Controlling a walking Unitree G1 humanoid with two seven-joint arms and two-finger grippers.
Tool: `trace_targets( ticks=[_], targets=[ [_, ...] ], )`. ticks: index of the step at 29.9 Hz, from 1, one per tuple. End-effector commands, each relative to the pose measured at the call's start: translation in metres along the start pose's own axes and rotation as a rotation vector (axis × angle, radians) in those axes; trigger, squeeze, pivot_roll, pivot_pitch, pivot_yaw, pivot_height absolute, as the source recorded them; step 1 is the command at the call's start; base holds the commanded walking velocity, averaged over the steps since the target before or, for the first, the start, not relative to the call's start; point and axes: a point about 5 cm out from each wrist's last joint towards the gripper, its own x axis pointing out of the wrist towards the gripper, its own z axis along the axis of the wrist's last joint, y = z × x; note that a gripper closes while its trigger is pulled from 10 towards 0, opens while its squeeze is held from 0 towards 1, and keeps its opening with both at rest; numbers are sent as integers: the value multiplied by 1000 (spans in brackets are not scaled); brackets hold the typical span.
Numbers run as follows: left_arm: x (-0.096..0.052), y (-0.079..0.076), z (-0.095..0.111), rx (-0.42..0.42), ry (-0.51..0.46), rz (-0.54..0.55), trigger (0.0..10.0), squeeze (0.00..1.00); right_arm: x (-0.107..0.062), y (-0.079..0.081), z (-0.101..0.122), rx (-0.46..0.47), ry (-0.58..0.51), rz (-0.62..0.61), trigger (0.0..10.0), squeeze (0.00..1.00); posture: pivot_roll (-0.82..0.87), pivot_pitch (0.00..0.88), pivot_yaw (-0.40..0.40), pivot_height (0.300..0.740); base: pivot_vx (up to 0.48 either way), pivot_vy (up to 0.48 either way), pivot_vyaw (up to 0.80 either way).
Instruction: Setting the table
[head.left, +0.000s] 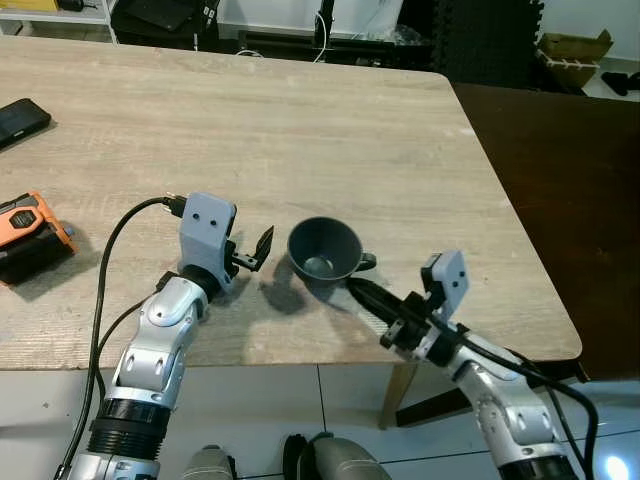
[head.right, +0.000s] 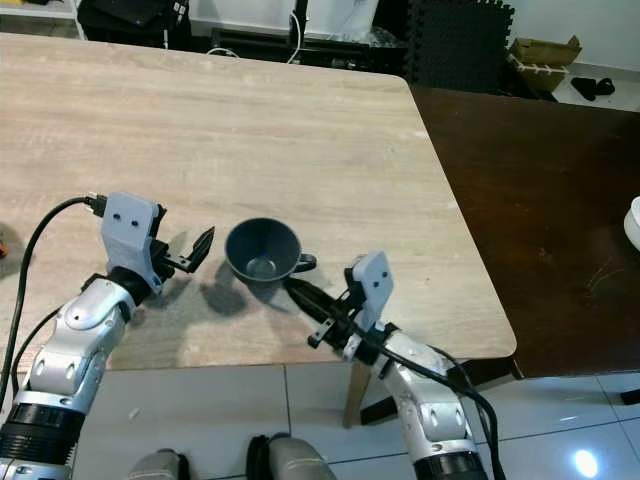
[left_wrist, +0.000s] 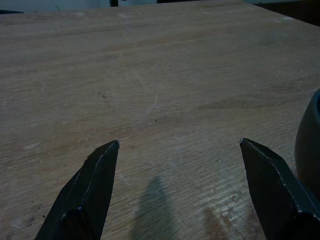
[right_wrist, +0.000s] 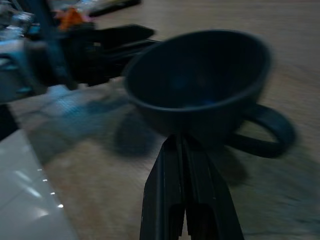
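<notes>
A dark blue-grey cup (head.left: 324, 249) stands upright near the near edge of the light wooden table (head.left: 300, 130), its handle pointing right. Its interior is visible from above; its base is partly masked by its own wall.

The right gripper (head.left: 362, 291) lies just near and right of the cup, its two black fingers pressed together and pointing at the cup's lower wall below the handle. In the right wrist view the closed fingers (right_wrist: 185, 190) meet the cup (right_wrist: 200, 85), but that picture is blurred, so actual contact cannot be confirmed.

The left gripper (head.left: 258, 250) sits just left of the cup, apart from it, fingers spread with nothing between them. The left wrist view shows both tips (left_wrist: 95, 185) over bare wood, with the cup's wall (left_wrist: 309, 135) cut off at the frame edge.

At the far left, an orange and black device (head.left: 30, 235) and a black phone-like object (head.left: 20, 120) are both cut off. A darker table (head.left: 570, 200) adjoins on the right.
</notes>
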Motion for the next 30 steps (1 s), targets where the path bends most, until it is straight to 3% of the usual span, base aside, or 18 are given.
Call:
trace_targets(
  ticks=[1, 5, 8, 9, 16, 17, 19, 20, 23, 24, 26, 27, 28, 30],
  targets=[
    [0, -5, -6, 3, 20, -17, 10000, 0, -4, 3, -2, 19, 7, 14, 0, 0, 83, 85, -66, 740, 0, 0, 0],
    [1, -5, -6, 4, 20, -17, 10000, 0, -7, 7, 5, 29, -11, 64, 0, 0, 82, 84, -64, 740, 0, 0, 0],
    [1, -5, -6, 6, 20, -16, 10000, 0, -11, 11, 24, 97, -57, 155, 0, 0, 83, 84, -62, 740, 0, 0, 0],
    [2, -5, -6, 8, 21, -17, 10000, 0, -16, 16, 41, 139, -77, 258, 0, 0, 84, 85, -60, 740, 0, 0, 0],
    [2, -5, -6, 10, 21, -17, 10000, 0, -29, 15, 72, 145, -79, 399, 0, 0, 81, 84, -59, 740, 0, 0, 0],
    [3, -4, -5, 11, 21, -17, 10000, 0, -33, 10, 92, 143, -129, 422, 0, 0, 80, 82, -62, 740, 0, 0, 0],
    [3, -5, -5, 11, 21, -18, 10000, 0, -34, 7, 99, 140, -160, 418, 0, 0, 80, 82, -62, 740, 0, 0, 0],
    [3, -5, -5, 10, 20, -18, 10000, 0, -32, -13, 110, 67, -213, 262, 0, 0, 76, 78, -62, 740, 0, 0, 0],
    [4, -5, -5, 9, 19, -18, 10000, 0, -31, -25, 108, -12, -190, 157, 0, 0, 75, 77, -61, 740, 0, 0, 0],
    [4, -6, -6, 9, 19, -20, 10000, 0, -32, -39, 102, -92, -147, 49, 0, 0, 74, 73, -61, 740, 0, 0, 0],
    [4, -7, -6, 9, 18, -24, 10000, 0, -38, -54, 91, -161, -76, -56, 4275, 0, 77, 70, -63, 740, 0, 0, 0],
    [4, -7, -6, 8, 17, -25, 10000, 0, -42, -55, 86, -152, -53, -57, 8431, 20, 77, 70, -63, 740, 0, 0, 0],
    [4, -7, -5, 8, 15, -24, 10000, 0, -46, -55, 81, -133, -34, -40, 9490, 78, 77, 70, -63, 740, 0, 0, 0],
    [4, -6, -5, 8, 15, -24, 10000, 0, -48, -54, 79, -117, -22, -26, 9490, 78, 77, 70, -63, 740, 0, 0, 0]
  ],
)
